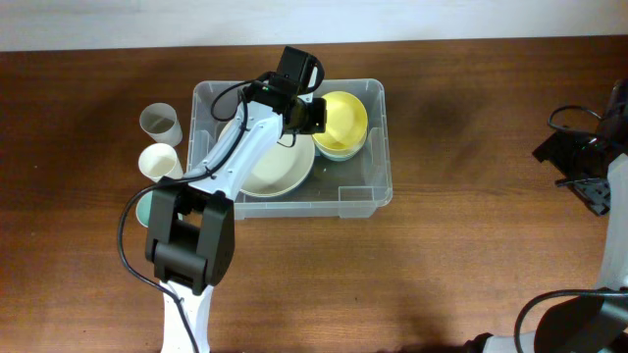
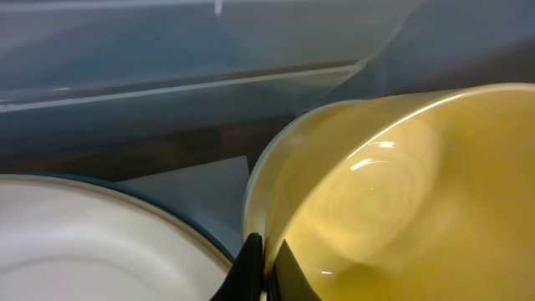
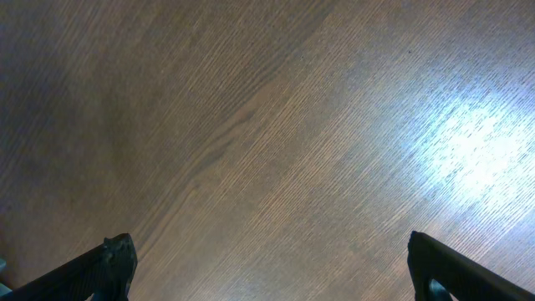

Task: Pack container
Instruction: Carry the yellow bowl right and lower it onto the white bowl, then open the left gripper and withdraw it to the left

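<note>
We see left tool (image 2: 266,266) clenched on yellow bowl (image 1: 345,118) rim inside the container (image 1: 365,186), white plate (image 1: 283,172) at its 8 o'clock, right tool (image 3: 269,251) released over desk (image 3: 292,125)

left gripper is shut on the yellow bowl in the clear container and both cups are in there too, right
Not the cups: the grey cup and the cream cup stand on the table left of the container, outside it, as the overhead view shows. The rest holds.

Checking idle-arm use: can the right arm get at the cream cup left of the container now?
Probably not: the cream cup sits beyond the container and the left arm, on the far side from the right arm.
</note>
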Motion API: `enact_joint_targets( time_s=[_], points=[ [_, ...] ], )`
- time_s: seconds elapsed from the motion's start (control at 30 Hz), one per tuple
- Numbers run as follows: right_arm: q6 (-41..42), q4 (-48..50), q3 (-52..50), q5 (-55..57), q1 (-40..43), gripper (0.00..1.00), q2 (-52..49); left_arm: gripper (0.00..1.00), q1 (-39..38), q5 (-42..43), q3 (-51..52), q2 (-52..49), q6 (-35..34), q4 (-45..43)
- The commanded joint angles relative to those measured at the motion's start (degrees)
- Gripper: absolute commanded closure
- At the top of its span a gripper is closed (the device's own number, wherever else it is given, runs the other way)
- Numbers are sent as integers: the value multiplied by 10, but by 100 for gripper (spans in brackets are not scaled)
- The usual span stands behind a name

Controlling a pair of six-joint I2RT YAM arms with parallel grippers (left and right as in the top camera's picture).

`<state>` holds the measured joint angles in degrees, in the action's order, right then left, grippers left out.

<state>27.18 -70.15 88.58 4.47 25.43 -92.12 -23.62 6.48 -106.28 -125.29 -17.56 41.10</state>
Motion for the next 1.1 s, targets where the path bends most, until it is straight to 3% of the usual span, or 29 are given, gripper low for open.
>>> enact_joint_targets(
  time_s=[0.0, 0.2, 0.43, 0.83, 1.07],
  points=[
    [3, 1, -3, 1, 1, 1, -2, 99, -2, 10, 1, -5, 14, 1],
    [3, 1, -3, 1, 1, 1, -2, 99, -2, 10, 1, -5, 14, 6],
    [3, 1, -3, 1, 1, 1, -2, 93, -2, 10, 0, -5, 14, 7],
    [3, 1, -3, 1, 1, 1, -2, 63, -2, 12, -12, -5, 21, 7],
    [3, 1, -3, 1, 1, 1, -2, 48, 2, -21, -158, -5, 57, 76]
  ],
)
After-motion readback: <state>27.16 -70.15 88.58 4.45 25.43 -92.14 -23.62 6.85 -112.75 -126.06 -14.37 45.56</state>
